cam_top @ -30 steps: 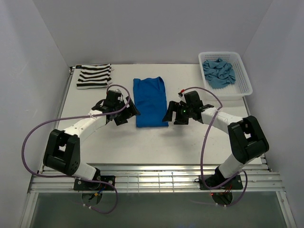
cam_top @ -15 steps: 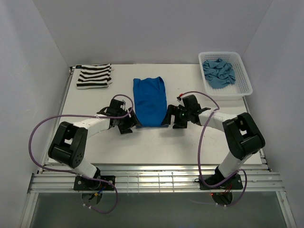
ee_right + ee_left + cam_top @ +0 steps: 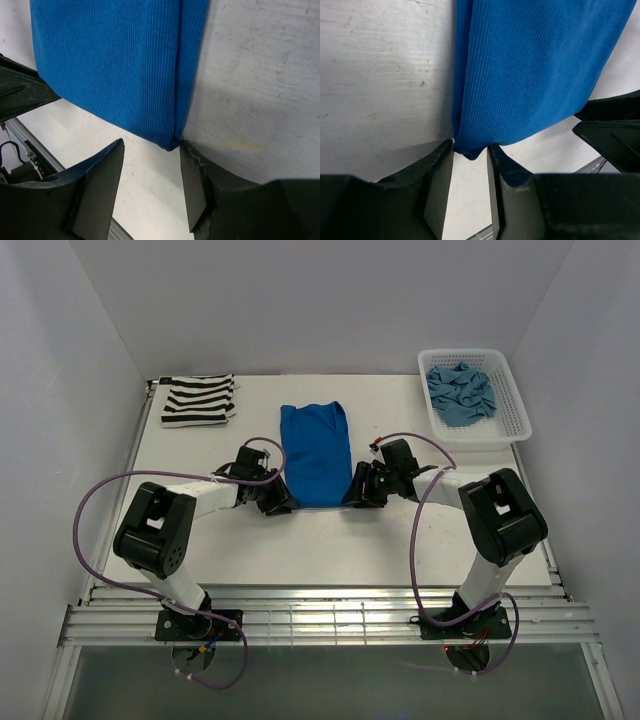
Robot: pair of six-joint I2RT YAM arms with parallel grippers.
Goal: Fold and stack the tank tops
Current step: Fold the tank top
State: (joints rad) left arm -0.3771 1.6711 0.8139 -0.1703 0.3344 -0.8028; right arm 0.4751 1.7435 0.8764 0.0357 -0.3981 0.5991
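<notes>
The royal blue tank top (image 3: 316,453) lies flat, folded lengthwise, mid-table. My left gripper (image 3: 283,502) is low at its near left corner. In the left wrist view the jaws (image 3: 470,152) are narrowed but open, and the blue corner (image 3: 470,149) sits between the tips. My right gripper (image 3: 355,495) is at the near right corner, open (image 3: 151,150), and that corner (image 3: 172,142) touches only the right finger. The striped tank top (image 3: 198,400) lies folded at the back left. The teal tank top (image 3: 460,392) lies crumpled in the basket.
The white lattice basket (image 3: 512,390) stands at the back right corner. White walls close in the table on three sides. A metal rail (image 3: 320,615) runs along the near edge by the arm bases. Purple cables loop off both arms.
Both grippers have dropped and moved inward to the blue top's near corners. Their jaws have narrowed from wide open, the left more than the right.
</notes>
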